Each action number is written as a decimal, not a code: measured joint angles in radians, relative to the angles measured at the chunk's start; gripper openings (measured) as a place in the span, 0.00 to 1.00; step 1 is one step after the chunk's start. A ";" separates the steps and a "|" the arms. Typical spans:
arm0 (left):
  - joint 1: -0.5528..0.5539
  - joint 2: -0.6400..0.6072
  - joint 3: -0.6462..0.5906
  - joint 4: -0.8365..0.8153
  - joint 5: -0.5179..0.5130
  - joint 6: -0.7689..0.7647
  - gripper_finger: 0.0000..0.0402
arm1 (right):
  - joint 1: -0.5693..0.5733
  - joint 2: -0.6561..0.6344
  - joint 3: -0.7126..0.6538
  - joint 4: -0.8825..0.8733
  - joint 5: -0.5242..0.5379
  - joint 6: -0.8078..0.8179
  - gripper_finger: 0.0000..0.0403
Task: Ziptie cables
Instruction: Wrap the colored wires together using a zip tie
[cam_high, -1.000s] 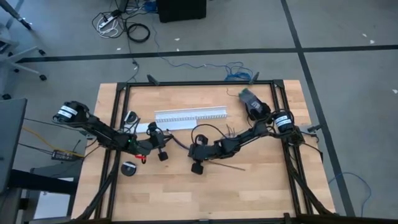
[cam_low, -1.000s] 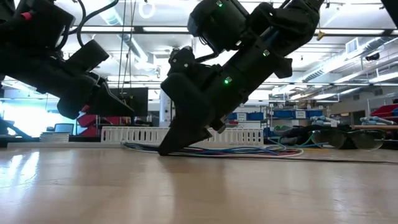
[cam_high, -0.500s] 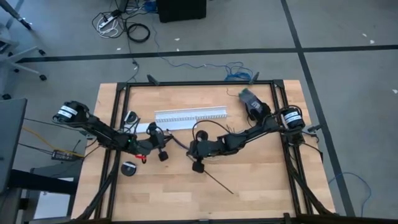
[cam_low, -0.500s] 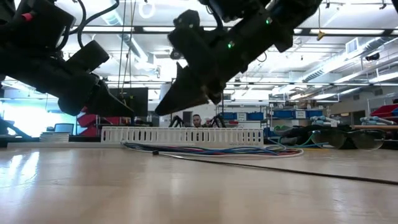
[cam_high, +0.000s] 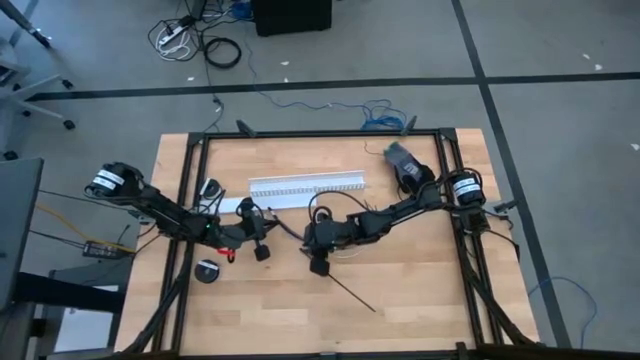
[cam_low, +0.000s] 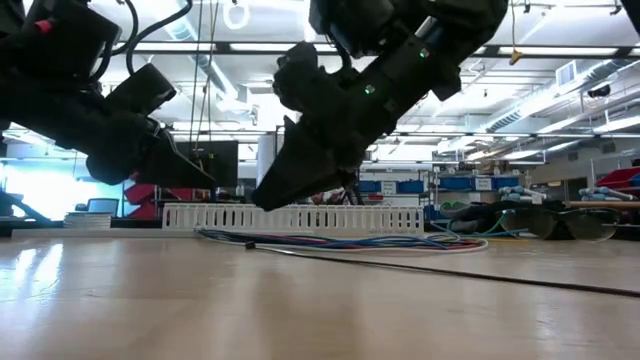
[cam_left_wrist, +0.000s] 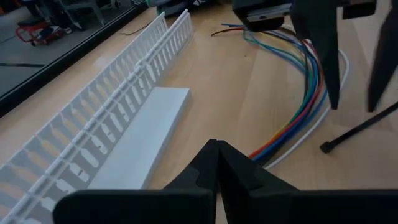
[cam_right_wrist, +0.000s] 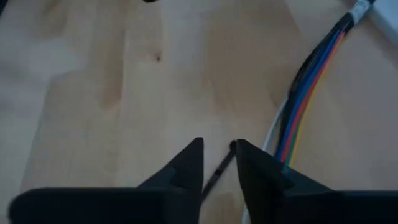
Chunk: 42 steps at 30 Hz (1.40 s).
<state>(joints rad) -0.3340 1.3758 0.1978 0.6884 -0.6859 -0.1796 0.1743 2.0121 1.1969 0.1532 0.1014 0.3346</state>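
Observation:
The cables (cam_high: 285, 229), a bunch of thin coloured wires, lie on the table between my two grippers; they also show in the low view (cam_low: 340, 241) and the right wrist view (cam_right_wrist: 306, 87). The ziptie (cam_high: 350, 292), a thin black strip, lies flat on the wood, its head (cam_left_wrist: 324, 147) beside the cables. My right gripper (cam_right_wrist: 217, 157) hovers open just above that head end, and both its fingers hang clear of the table in the left wrist view (cam_left_wrist: 353, 62). My left gripper (cam_left_wrist: 214, 148) is shut and hangs above the cables' near-left end, off the table (cam_low: 205, 180).
A long white slotted channel (cam_high: 305, 186) lies across the far side, with a flat white lid (cam_left_wrist: 146, 137) beside it. A black round object (cam_high: 207, 271) sits near the left rail. A grey device (cam_high: 400, 156) is at the far right. Bare wood (cam_high: 420, 300) spreads toward the near edge.
My right gripper has risen from the table, where its tips stood on the wood a second ago. The ziptie has swung round on the table: its free end has gone toward the near edge while its head end stayed by the cables.

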 joint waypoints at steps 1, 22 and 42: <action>0.000 0.000 0.000 0.000 0.000 0.004 0.00 | 0.000 0.000 0.000 0.001 0.000 0.007 0.27; 0.000 0.000 0.000 -0.011 0.003 0.018 0.00 | -0.001 0.097 0.000 0.105 0.099 -0.006 0.29; 0.000 0.000 0.000 -0.008 0.002 0.018 0.00 | -0.019 0.141 0.002 0.149 0.134 -0.025 0.29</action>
<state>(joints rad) -0.3340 1.3754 0.1974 0.6807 -0.6838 -0.1616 0.1551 2.1532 1.1986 0.3026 0.2356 0.3097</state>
